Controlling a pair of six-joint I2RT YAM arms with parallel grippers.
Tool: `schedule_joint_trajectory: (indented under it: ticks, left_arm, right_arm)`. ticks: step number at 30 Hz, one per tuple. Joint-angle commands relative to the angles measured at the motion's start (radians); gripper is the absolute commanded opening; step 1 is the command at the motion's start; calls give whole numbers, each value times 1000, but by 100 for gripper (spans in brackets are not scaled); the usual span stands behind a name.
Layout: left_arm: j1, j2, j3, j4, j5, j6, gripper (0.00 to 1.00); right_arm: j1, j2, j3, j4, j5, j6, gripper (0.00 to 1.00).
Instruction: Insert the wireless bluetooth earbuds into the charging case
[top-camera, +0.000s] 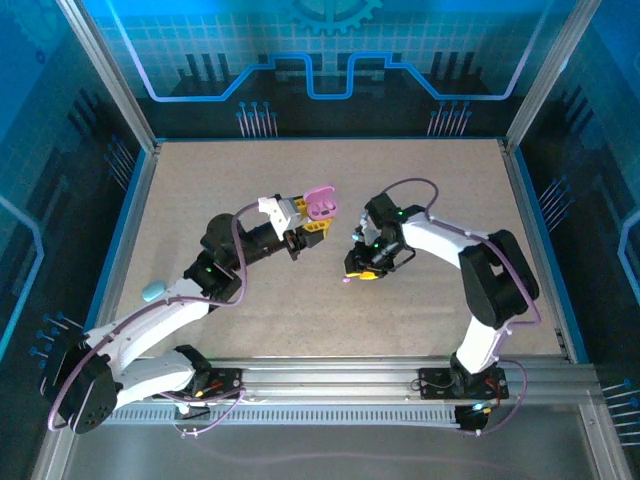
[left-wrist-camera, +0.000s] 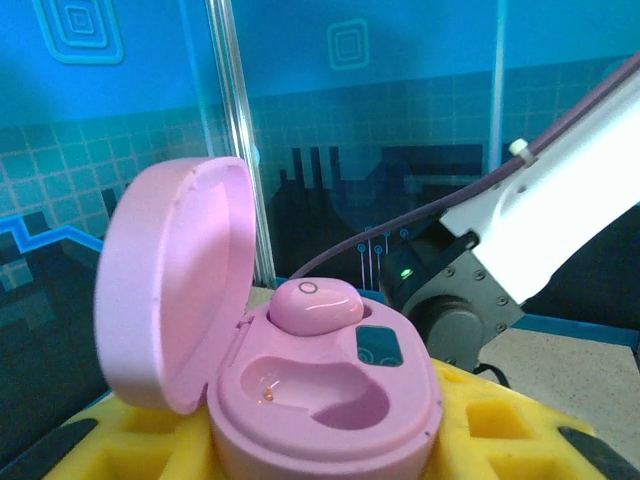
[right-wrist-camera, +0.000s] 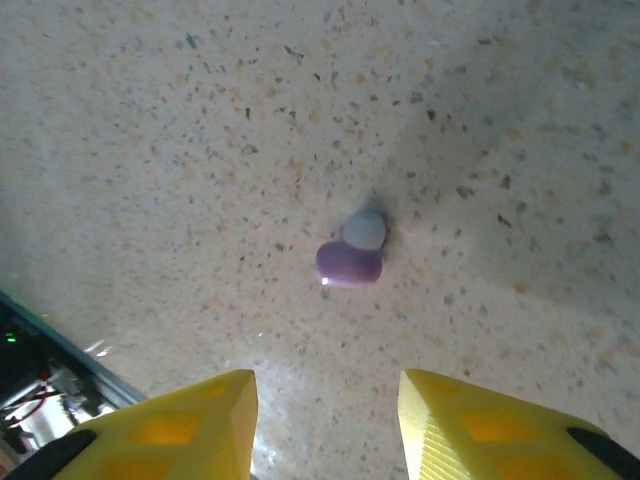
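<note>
We see the left gripper (top-camera: 309, 222) closed on the pink charging case (left-wrist-camera: 330, 400), its base clamped between the yellow left fingers (left-wrist-camera: 500, 425) and held over the middle of the table (top-camera: 200, 180). The lid (left-wrist-camera: 170, 280) stands open, tipped up on the left side in the left wrist view. Inside, the seated earbud (left-wrist-camera: 315, 305), a glossy pinkish purple, rests in the far socket beside a small dark window (left-wrist-camera: 380, 346). The near socket (left-wrist-camera: 320, 385) shows its hollow floor with a small glint in it. The right gripper (right-wrist-camera: 322, 400) hangs just to the right of the case, pointing down at the tabletop, with its yellow right fingers (right-wrist-camera: 190, 420) parted and nothing between them. Under it we find the loose earbud (right-wrist-camera: 350, 264), purple with a pale tip, lying on the speckled surface apart from both fingers. Well off to the left, beside the left arm, a small teal rounded object (top-camera: 152, 291) lies on the table. We cannot tell whether it is a bud or a case.
</note>
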Motion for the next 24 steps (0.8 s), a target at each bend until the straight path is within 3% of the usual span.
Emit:
schedule_joint_trajectory:
  ticks: [1, 7, 13, 24]
  left_arm:
    - [-8, -27, -13, -6, -16, 32, 34]
    - [-8, -33, -19, -14, -20, 34, 34]
    - [-7, -31, -22, -20, -19, 36, 34]
    - [-7, -14, -16, -21, -18, 40, 34]
  right_arm:
    - [26, 72, 77, -22, 61, -42, 43]
    - [59, 151, 178, -32, 131, -83, 43]
    - [72, 252, 252, -56, 102, -110, 42]
    - [83, 239, 225, -90, 78, -165, 38]
